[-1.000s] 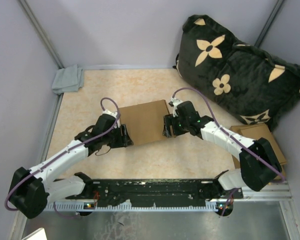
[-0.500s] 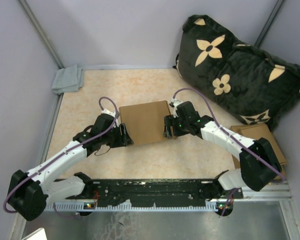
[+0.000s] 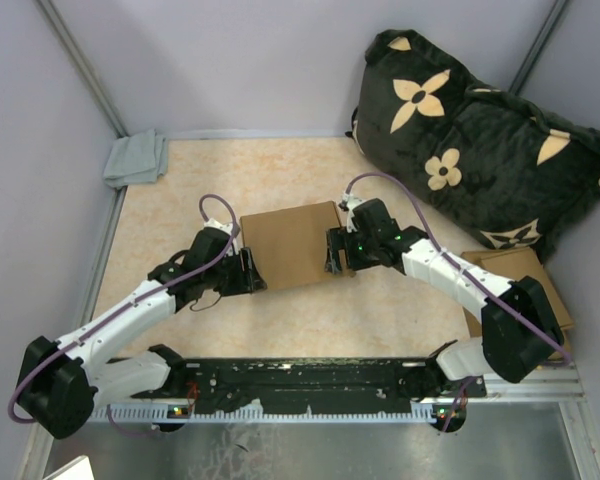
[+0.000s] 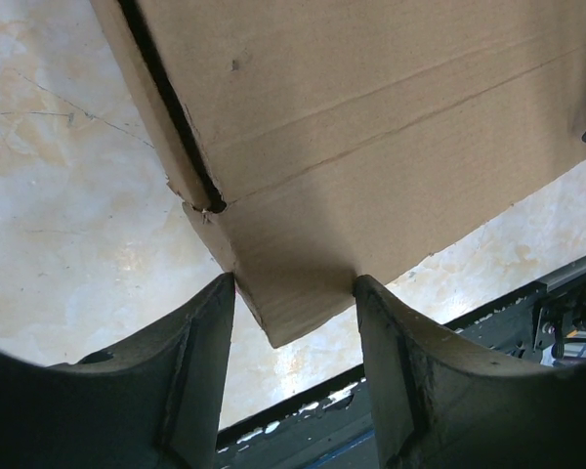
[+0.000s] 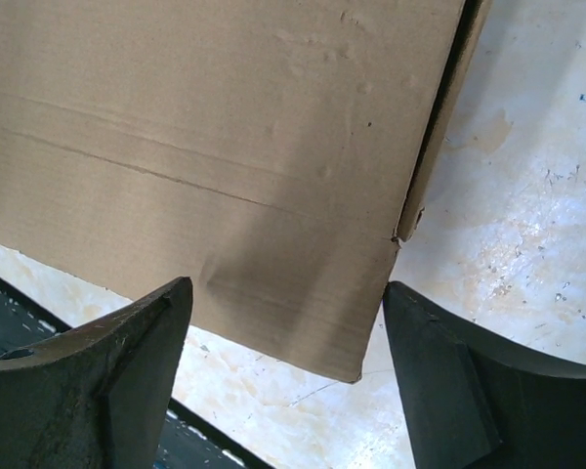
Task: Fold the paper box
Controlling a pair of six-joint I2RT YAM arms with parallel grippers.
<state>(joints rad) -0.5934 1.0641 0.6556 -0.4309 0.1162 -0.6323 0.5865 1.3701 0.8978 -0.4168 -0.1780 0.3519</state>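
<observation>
The paper box (image 3: 292,245) lies as a plain brown slab in the middle of the table, with crease lines across its top (image 4: 371,117) and a dark slit along each side edge. My left gripper (image 3: 248,270) stands open at its near left corner. That corner (image 4: 293,313) sits between the two fingers, whose fingertips (image 4: 225,293) reach the card's edges. My right gripper (image 3: 335,252) stands open at the near right corner (image 5: 332,332), with a gap showing beside the right finger (image 5: 439,371).
A big dark cushion with cream flowers (image 3: 480,140) fills the back right. More flat brown card (image 3: 520,265) lies under the right arm at the table's right edge. A grey cloth (image 3: 135,158) sits in the back left corner. Walls close three sides; the arms' black rail (image 3: 310,375) runs along the near edge.
My right gripper's jaws have spread a little wider at the box's corner. The left gripper and the box have stayed where they were.
</observation>
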